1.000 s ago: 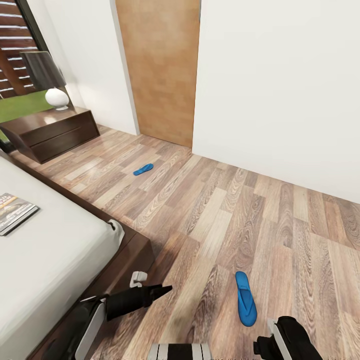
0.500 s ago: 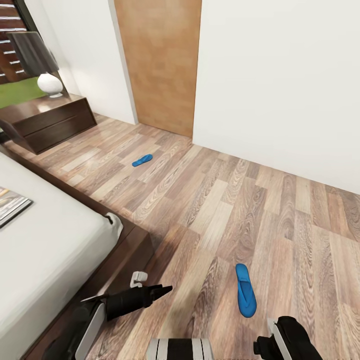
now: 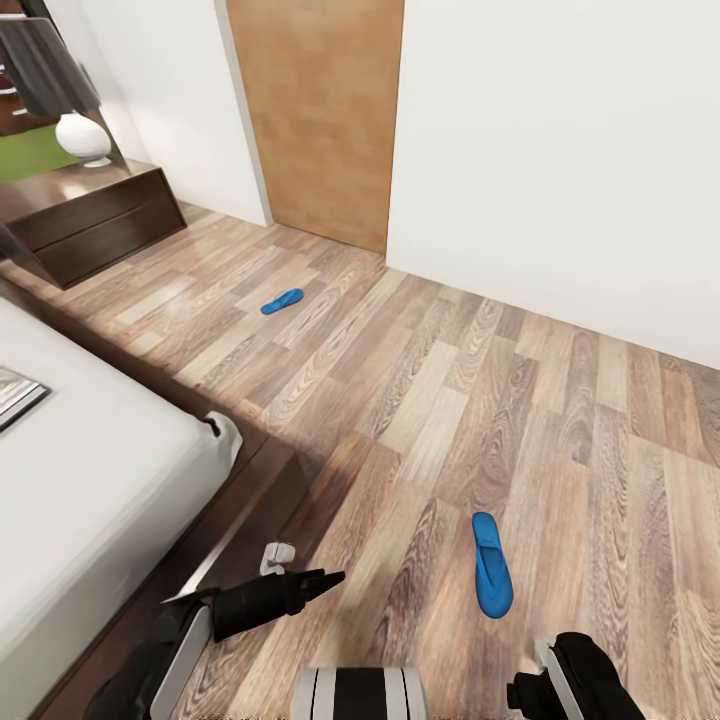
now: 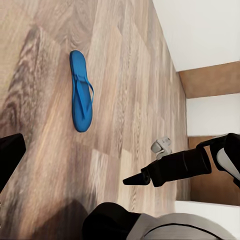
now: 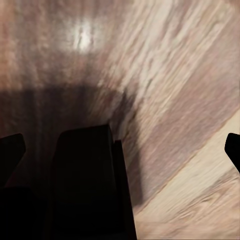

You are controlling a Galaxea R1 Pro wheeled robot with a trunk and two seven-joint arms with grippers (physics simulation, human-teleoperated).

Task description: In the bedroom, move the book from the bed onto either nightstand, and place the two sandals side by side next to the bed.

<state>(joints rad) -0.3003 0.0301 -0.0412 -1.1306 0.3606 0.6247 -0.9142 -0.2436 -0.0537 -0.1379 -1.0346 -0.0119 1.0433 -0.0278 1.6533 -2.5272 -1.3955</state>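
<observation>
One blue sandal (image 3: 491, 565) lies on the wood floor just ahead of my right arm (image 3: 585, 680); the left wrist view shows this sandal (image 4: 81, 91) too. The other sandal (image 3: 282, 301) lies farther off, toward the door. The bed (image 3: 90, 500) fills the left side, and a corner of the book (image 3: 14, 396) shows on the mattress at the picture's edge. A dark nightstand (image 3: 95, 222) stands at the far left. My left gripper (image 4: 120, 152) and right gripper (image 5: 120, 145) are open and empty, each with fingertips at the frame's edges. My left arm (image 3: 255, 603) hangs beside the bed's corner.
A wooden door (image 3: 320, 120) and white walls (image 3: 560, 150) close the far side. A white lamp (image 3: 82, 138) stands on the nightstand. Open plank floor (image 3: 420, 400) stretches between the bed and the wall.
The camera has moved: the whole scene has slid up, its left part also to the left, so the book is nearly out of the picture. Both arms hold the same pose and the sandals lie where they were.
</observation>
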